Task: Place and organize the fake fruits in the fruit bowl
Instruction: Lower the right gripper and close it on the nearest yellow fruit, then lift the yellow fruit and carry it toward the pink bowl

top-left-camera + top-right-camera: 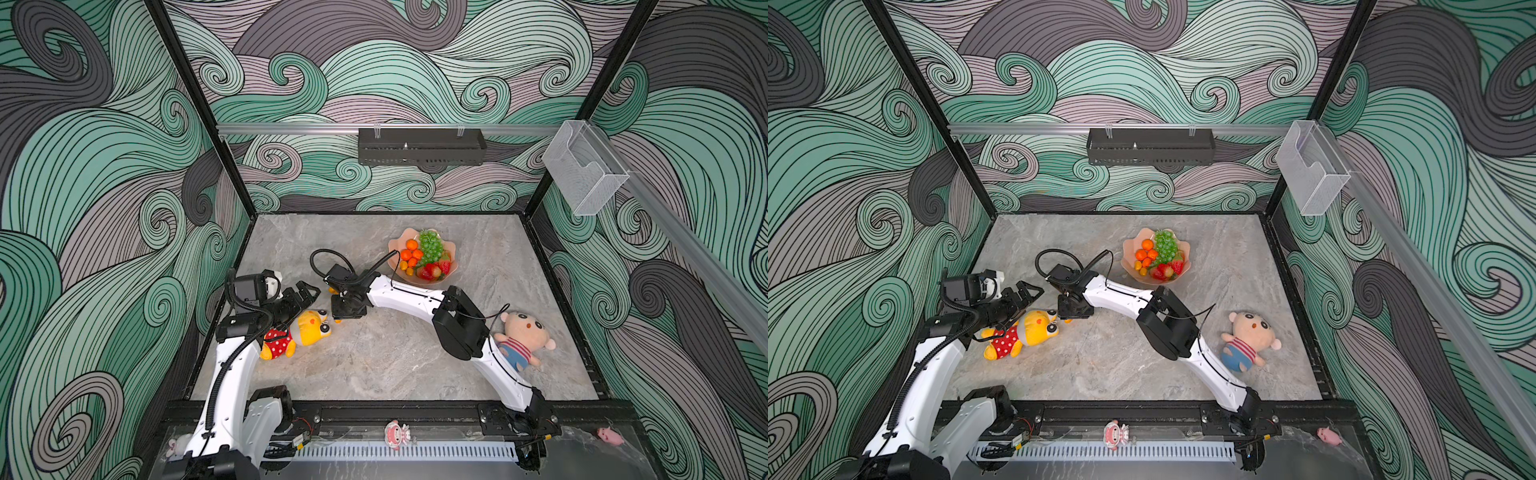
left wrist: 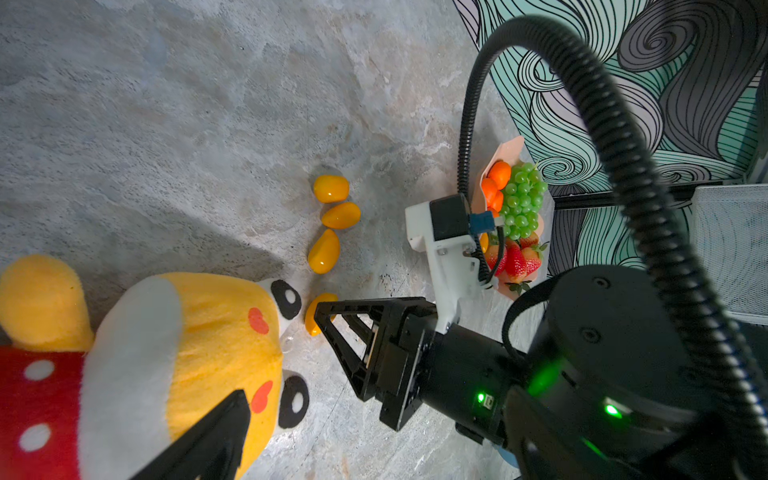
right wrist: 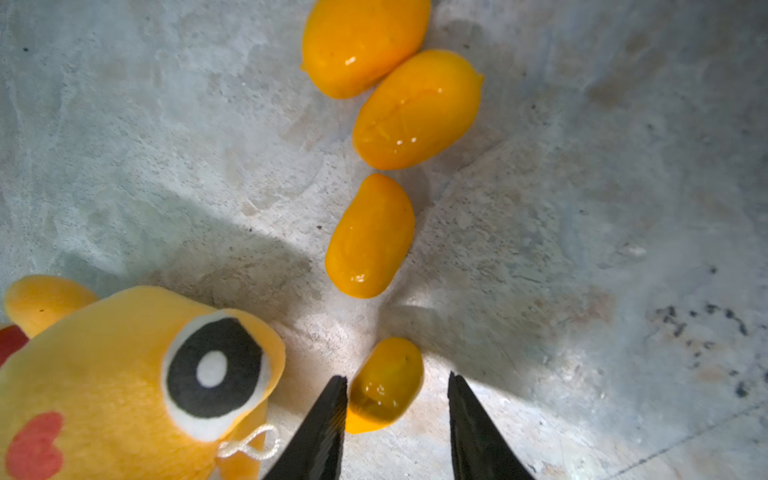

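So the right gripper (image 3: pixel 395 376) is open, straddling the bottom-centre kumquat (image 3: pixel 386 386) in the right wrist view. The fruit bowl (image 1: pixel 415 279) sits just up-right of it in a top view. Grip looks off-centre, so squeezing might squirt that glossy thing toward the yellow plush (image 3: pixel 104 374).

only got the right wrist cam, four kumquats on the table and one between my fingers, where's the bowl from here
Observer: The fruit bowl sits farther back on the table than the right gripper, toward the right in both top views.
Operator: whats already in it
Observer: A green grape bunch, tangerines, strawberries and two kumquats.
Operator: and the left arm
Observer: The left gripper hangs over the yellow plush, just left of yours.
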You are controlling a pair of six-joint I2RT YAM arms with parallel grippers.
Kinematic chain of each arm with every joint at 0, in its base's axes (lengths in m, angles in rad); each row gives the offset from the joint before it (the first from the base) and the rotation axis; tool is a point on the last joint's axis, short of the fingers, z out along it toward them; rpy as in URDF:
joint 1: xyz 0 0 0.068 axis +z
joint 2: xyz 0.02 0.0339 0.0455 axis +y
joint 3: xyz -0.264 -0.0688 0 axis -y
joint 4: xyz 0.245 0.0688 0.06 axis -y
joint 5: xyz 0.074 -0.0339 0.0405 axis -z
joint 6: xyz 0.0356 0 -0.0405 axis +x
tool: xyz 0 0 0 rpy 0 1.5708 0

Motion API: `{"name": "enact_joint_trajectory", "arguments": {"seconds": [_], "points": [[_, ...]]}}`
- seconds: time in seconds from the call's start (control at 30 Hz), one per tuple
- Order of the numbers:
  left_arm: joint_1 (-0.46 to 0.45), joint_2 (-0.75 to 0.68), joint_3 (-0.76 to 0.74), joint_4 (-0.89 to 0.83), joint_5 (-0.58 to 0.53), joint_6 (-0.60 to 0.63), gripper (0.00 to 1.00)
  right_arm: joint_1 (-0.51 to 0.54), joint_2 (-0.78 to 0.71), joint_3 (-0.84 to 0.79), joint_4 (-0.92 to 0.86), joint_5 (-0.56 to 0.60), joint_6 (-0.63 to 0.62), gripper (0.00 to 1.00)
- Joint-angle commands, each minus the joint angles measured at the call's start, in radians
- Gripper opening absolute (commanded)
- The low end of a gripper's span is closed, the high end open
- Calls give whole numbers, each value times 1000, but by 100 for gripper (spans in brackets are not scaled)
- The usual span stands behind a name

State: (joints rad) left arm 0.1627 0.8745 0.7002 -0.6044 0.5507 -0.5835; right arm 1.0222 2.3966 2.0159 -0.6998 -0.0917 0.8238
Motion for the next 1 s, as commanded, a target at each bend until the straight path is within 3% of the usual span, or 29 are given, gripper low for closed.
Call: {"name": "enact_joint_trajectory", "arguments": {"seconds": [0.0,0.77,0.97], "points": [[9,1,-1,19,11,18,99,2,31,23,-21,-9,8,39],[8,4,-2,21,12,19,99,3,55,26,-27,-25,5,25],[9,8,0,38,72,36,99,2,25,9,-27,-25,-1,22]]}}
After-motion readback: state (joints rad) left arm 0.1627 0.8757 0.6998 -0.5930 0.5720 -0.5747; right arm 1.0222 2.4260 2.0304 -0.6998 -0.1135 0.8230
